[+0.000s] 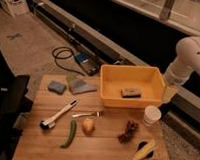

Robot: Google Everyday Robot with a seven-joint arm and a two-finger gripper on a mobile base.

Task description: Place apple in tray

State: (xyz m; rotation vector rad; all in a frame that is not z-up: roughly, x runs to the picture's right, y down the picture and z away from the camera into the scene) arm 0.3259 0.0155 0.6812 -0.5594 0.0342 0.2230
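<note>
The apple (88,125), small and yellow-tan, lies on the wooden table (100,149) near the front middle, just below a fork (87,114). The tray (132,85), a bright yellow tub, stands at the back right of the table with a grey sponge (130,92) inside. My white arm (187,61) hangs at the right edge of the view, beside the tray's right wall. The gripper itself is in view at the arm's lower end (167,93), just past the tray's right rim, far from the apple.
On the table: a blue sponge (56,86), a grey-green cloth (79,85), a white-handled brush (58,115), a green pepper (69,134), dark grapes (128,131), a white cup (152,115), a corn cob (143,151). A cable and box (84,61) lie on the floor behind.
</note>
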